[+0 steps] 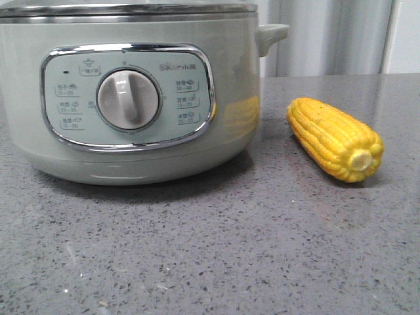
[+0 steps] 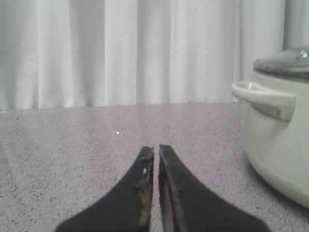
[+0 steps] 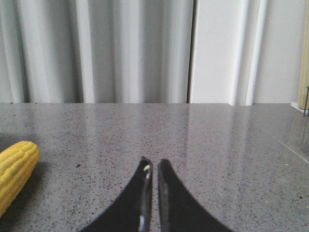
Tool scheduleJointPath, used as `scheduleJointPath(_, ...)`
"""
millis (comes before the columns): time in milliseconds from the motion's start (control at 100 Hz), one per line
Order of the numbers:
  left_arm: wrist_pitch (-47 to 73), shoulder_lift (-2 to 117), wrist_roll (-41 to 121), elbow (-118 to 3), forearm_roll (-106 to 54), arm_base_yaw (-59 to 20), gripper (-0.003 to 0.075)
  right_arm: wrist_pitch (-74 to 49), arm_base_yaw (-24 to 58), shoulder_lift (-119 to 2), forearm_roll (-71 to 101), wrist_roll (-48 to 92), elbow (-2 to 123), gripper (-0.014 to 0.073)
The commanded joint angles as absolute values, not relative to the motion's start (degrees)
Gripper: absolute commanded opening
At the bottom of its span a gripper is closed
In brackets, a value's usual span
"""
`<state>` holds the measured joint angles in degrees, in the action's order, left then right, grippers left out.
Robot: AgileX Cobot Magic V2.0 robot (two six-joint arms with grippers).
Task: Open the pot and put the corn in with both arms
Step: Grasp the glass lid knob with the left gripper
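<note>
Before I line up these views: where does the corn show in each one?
Front view: the corn lies right of the pot, apart from it.
Left wrist view: not in it.
Right wrist view: at the left edge, cut off.
Shared landmark: the speckled grey countertop.

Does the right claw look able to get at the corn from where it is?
Probably yes: the corn lies on open counter beside the right claw, nothing between them. The claw looks shut, so it must open first.
</note>
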<state>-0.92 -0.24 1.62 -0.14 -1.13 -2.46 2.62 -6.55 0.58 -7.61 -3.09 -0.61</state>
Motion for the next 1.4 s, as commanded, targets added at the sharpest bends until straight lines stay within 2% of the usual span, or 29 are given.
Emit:
scheduleJointPath(0, -5.3, -1.7, 1.2, -3.6, -2.1, -2.4, -0.0020, 6.3, -6.8, 1.7, -8.3, -2.9, 0.4, -0.0048)
scheduleJointPath(200, 2.6, 4.8, 1.2, -13.8, -0.6, -2.4, -0.0020, -3.8, -6.8, -1.4, -8.2, -2.9, 6.7, -0.0048)
scheduleJointPath(350, 2.3, 12.6, 1.3, -20.6, 0.6, -2.4, -0.0020, -8.3, -6.8, -8.4, -4.8, -2.9, 11.8, -0.0048)
scheduleJointPath(620, -8.9, 25.2, 1.3, -25.2, 0.5, -2.4, -0.0020, -14.1, -6.8, -23.4, -2.7, -2.9, 23.3, -0.0048)
scheduleJointPath(920, -14.4, 31.8, 1.3, -25.2, 0.5, -2.4, -0.0015, -10.1, -6.8, -32.4, -2.6, -2.9, 26.4, -0.0048)
scheduleJointPath(1020, -15.4, 32.0, 1.3, -25.2, 0.5, -2.4, 0.0070, -10.3, -6.8, -33.4, -2.6, -2.9, 26.4, -0.0048)
scheduleJointPath(1070, -15.5, 32.0, 1.3, -25.2, 0.5, -2.4, 0.0167, -10.3, -6.8, -33.7, -2.6, -2.9, 26.4, -0.0048)
scheduleJointPath(1080, -15.5, 32.0, 1.3, -25.2, 0.5, -2.4, 0.0167, -10.3, -6.8, -33.7, -2.6, -2.9, 26.4, -0.0048)
scheduleJointPath(1090, -15.5, 32.0, 1.3, -25.2, 0.5, -2.4, 0.0211, -10.3, -6.8, -33.7, -2.6, -2.9, 26.4, -0.0048)
scheduleJointPath(1120, -15.5, 32.1, 1.3, -25.2, 0.5, -2.4, 0.0257, -10.5, -6.8, -33.8, -2.6, -2.9, 26.4, -0.0048)
scheduleJointPath(1160, -15.6, 32.3, 1.3, -25.2, 0.5, -2.4, 0.0364, -10.6, -6.8, -33.8, -2.6, -2.9, 26.4, -0.0048)
scheduleJointPath(1230, -17.5, 32.8, 1.2, -25.2, 0.5, -2.4, 0.0473, -10.6, -6.8, -33.8, -2.6, -2.9, 26.4, -0.0048)
scheduleJointPath(1290, -19.8, 33.7, 1.2, -25.2, 0.5, -2.4, 0.0499, -10.6, -6.8, -33.8, -2.6, -2.9, 26.4, -0.0048)
scheduleJointPath(1390, -23.6, 35.7, 1.2, -25.3, 0.7, -2.6, 0.0488, -10.6, -6.8, -33.8, -2.6, -2.9, 26.4, -0.0048)
